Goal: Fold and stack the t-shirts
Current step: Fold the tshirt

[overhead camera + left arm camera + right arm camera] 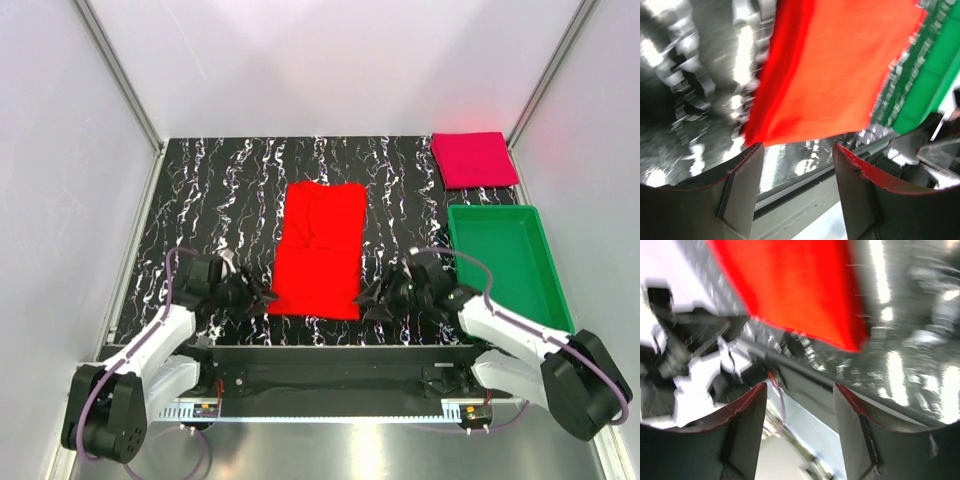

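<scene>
The bright red t-shirt [320,250] lies folded into a long strip in the middle of the black marbled table. The darker pinkish-crimson t-shirt [473,159] lies folded at the far right corner. My left gripper [262,297] is open and empty beside the strip's near left corner. My right gripper [371,299] is open and empty beside its near right corner. The red shirt shows in the left wrist view [835,75] just beyond my left gripper [797,165], and in the right wrist view [795,290] beyond my right gripper [800,405].
A rigid green tray [508,263] stands at the right, near the right arm; it also shows in the left wrist view [932,70]. The table's near edge and a metal rail run just behind both grippers. White walls enclose the table.
</scene>
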Motion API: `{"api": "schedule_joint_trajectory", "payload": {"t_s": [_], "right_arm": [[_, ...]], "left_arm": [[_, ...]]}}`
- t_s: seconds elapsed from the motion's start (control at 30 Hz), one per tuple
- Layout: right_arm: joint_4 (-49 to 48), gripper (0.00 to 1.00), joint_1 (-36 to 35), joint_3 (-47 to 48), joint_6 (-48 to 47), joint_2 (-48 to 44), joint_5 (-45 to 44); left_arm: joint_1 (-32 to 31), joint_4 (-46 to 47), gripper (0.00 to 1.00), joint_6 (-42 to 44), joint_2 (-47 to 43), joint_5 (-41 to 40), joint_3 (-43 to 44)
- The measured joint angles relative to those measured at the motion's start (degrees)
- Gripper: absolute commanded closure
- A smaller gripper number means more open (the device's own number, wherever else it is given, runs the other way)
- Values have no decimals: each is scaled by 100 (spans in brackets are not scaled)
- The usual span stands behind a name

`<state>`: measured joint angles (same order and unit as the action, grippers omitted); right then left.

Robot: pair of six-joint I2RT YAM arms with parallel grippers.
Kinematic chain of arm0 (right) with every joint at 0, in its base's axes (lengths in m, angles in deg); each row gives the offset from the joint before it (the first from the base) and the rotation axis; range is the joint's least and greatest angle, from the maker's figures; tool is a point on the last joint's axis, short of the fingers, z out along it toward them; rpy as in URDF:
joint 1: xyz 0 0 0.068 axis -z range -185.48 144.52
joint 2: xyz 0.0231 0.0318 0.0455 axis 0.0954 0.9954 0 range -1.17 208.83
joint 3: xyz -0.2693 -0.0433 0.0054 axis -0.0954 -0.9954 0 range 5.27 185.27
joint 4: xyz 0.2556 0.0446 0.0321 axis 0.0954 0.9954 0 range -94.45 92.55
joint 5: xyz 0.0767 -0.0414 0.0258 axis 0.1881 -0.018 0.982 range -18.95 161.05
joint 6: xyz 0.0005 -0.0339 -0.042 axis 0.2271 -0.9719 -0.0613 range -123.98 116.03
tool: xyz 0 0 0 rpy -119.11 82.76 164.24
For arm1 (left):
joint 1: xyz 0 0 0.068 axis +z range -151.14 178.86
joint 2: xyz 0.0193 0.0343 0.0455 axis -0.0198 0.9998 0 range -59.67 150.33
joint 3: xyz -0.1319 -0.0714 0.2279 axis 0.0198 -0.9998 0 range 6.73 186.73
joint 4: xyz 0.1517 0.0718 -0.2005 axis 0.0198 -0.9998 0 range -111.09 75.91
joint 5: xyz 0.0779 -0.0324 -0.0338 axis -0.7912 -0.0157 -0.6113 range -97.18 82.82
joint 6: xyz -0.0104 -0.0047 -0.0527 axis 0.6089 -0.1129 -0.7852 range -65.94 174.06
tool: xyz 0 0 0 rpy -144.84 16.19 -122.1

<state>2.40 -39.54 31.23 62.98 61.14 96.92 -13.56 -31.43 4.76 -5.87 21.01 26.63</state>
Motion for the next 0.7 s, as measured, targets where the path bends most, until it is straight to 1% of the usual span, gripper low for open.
{"api": "schedule_joint_trajectory", "payload": {"t_s": [0.1, 0.2, 0.33, 0.37, 0.47, 0.7], "right_arm": [[-350, 39, -11, -745, 719, -168, -293], [-470, 39, -22, -1200, 1217, -31, -509], [-1147, 41, -90, -1228, 1657, 407, -553], [-1296, 43, -120, -1228, 1727, 509, -555], [-1781, 43, -240, -1248, 2017, 813, -614], [-1982, 45, -409, -1300, 2402, 841, -894]], "left_arm": [[0, -61, 40, -308, 13, -214, -254], [9, -17, 43, -623, 157, -273, -393], [7, 256, 45, -868, 426, -286, -387], [7, 326, 46, -929, 490, -278, -387], [7, 474, 51, -1095, 675, -269, -387], [33, 632, 53, -1541, 798, -256, -448]]}}
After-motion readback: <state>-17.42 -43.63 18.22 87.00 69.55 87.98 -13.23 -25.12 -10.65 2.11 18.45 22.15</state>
